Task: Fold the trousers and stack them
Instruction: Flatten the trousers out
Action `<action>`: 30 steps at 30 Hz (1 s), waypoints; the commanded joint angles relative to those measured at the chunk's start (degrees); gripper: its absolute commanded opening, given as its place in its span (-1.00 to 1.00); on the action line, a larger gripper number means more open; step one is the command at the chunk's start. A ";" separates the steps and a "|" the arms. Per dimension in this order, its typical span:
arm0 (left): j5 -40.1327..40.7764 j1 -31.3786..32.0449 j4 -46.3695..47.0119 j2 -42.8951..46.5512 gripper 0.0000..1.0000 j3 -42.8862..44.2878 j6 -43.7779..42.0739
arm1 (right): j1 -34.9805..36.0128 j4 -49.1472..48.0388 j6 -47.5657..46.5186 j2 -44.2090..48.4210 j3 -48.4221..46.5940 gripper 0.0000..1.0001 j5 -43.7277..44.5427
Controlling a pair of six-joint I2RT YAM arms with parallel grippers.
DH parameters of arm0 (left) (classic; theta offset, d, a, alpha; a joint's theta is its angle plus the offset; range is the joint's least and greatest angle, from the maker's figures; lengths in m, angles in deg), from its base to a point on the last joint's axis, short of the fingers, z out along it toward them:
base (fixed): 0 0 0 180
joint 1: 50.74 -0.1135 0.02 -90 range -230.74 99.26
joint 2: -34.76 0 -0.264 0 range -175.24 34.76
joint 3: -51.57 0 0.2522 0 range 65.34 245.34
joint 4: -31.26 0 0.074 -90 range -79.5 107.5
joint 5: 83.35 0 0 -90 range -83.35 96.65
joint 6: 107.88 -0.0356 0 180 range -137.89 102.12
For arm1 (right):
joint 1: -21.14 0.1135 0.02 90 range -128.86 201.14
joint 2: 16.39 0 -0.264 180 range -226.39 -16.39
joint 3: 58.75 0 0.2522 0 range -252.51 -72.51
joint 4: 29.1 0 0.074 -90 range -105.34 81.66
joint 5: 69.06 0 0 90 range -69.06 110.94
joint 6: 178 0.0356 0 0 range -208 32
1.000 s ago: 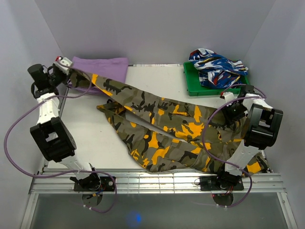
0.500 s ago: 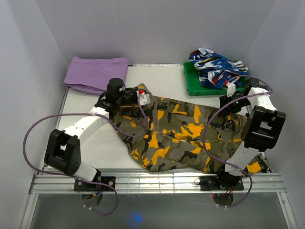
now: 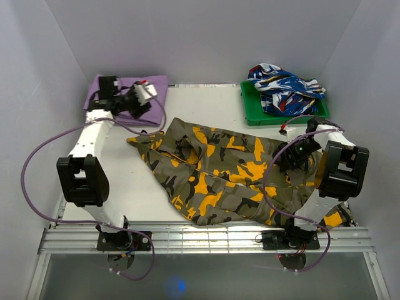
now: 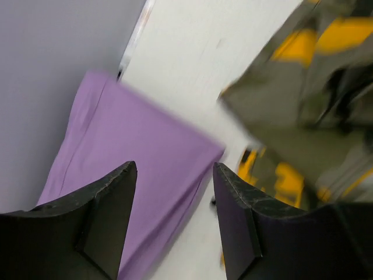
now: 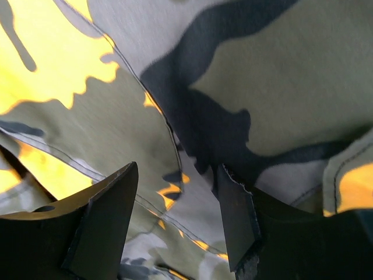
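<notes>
The camouflage trousers (image 3: 219,172) lie spread and rumpled across the middle and right of the white counter (image 3: 206,103), one end reaching the near right edge beside the right arm's base. The right pincer (image 3: 289,157) hangs close over their right part, released, with fabric showing between its fingers. The left pincer (image 3: 144,94), also released and empty, hovers over the edge of the folded purple cloth (image 3: 159,84) at far left. A blue, white and red garment (image 3: 284,87) sits on a green tray (image 3: 253,109) at far right.
</notes>
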 commanded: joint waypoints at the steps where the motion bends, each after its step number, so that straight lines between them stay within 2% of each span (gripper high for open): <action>1: -5.02 -10.50 -21.80 1.81 0.29 0.36 -15.79 | -0.15 -0.27 -4.27 3.54 0.89 0.26 3.16; 4: -4.50 -15.96 -23.22 -0.12 0.27 -3.76 -22.14 | -0.15 -0.79 -5.94 3.19 2.38 0.25 7.55; 7: -3.79 -18.53 -21.12 -2.93 0.24 -6.84 -24.98 | -0.23 -2.46 -7.17 3.45 4.66 0.25 12.82; 12: -4.40 -19.06 -9.89 -4.26 0.23 -12.64 -25.59 | -0.50 -3.26 -7.79 4.24 6.78 0.24 16.43; 19: -1.16 -18.45 -9.60 -11.46 0.22 -11.95 -29.29 | -0.76 -4.22 -7.88 3.10 7.92 0.24 18.55; 26: -0.37 -17.83 -5.30 -13.31 0.11 -12.74 -29.46 | -0.76 -6.86 -7.71 2.05 8.63 0.23 20.91; 28: -0.01 -17.31 -3.98 -13.14 0.04 -13.70 -29.73 | -0.85 -7.21 -7.35 1.08 8.19 0.23 20.92; 30: -0.19 -17.04 -3.71 -12.70 -0.16 -13.88 -29.82 | -0.85 -7.47 -7.00 0.47 7.66 0.23 20.74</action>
